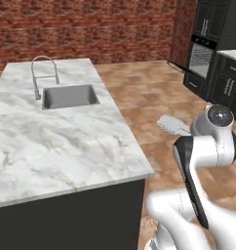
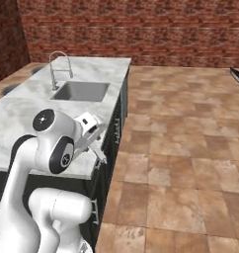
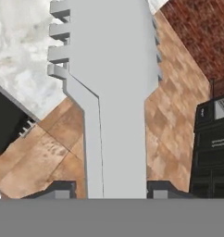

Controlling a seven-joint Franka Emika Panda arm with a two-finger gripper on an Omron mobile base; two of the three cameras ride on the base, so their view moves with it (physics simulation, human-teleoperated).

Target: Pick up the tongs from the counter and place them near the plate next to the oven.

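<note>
My gripper (image 3: 112, 191) is shut on the handle of the light-grey tongs (image 3: 115, 92), whose wide toothed end points away from the hand. In the left base view the toothed end of the tongs (image 1: 170, 124) sticks out from behind my arm, in the air over the tiled floor to the right of the marble island counter (image 1: 51, 141). From the right base the tongs (image 2: 97, 150) hang just off the counter (image 2: 22, 106) edge. The oven (image 1: 203, 56) stands far right in dark cabinetry. The plate is out of view.
The island holds a steel sink (image 1: 68, 95) and an arched faucet (image 1: 42, 73). A brick wall (image 1: 86, 24) closes the back. Open tiled floor (image 2: 180, 148) lies between island and dark cabinets (image 3: 213, 152). A pale worktop edge (image 1: 232, 52) sits beside the oven.
</note>
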